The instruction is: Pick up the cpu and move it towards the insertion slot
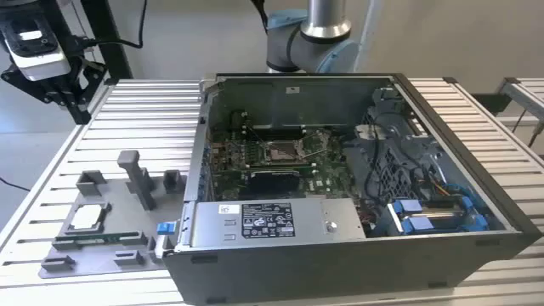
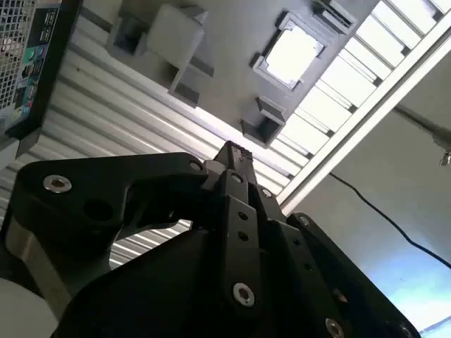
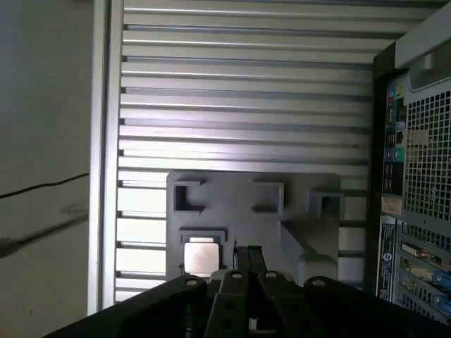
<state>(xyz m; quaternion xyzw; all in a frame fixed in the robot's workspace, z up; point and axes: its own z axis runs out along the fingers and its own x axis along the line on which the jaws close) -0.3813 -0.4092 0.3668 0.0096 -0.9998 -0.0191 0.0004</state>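
Tool (image 2: 235, 150): black fingers pressed together at their tips, pinching nothing, hanging above the slatted table (image 1: 144, 121). The cpu (image 1: 88, 218), silvery top up, lies in a square pocket of a grey holder plate (image 1: 114, 191), below the tool and well apart from it; both wrist views show it beyond the fingertips. The insertion slot (image 1: 281, 151) sits on the green board inside the open computer case (image 1: 340, 255), farther from the tool than the cpu. A green memory stick (image 1: 98, 239) lies just beside the cpu.
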